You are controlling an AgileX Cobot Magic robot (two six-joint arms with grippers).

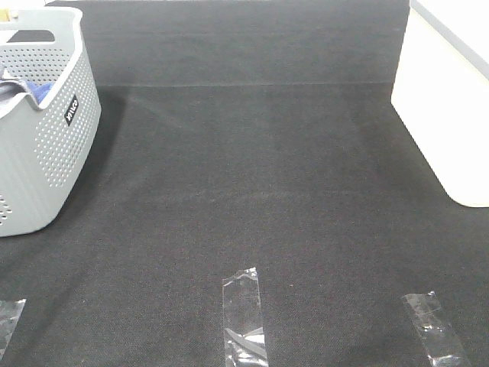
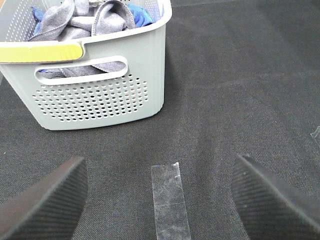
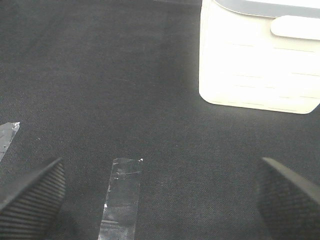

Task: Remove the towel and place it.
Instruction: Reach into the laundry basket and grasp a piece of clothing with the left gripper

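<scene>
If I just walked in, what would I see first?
First, the grey basket at the far left, stuffed with a crumpled grey towel and a blue cloth. Next, the bright white box at the right edge. Shiny strips of tape lie on the black mat near the front.

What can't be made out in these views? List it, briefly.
- Left wrist view: the towel lies crumpled; the basket wall hides its lower folds, so its full extent is unknown.
- Same view: the blue cloth is mostly covered by the towel.
- Exterior high view: the white bin is cut by the right edge; its inside is unseen.
</scene>
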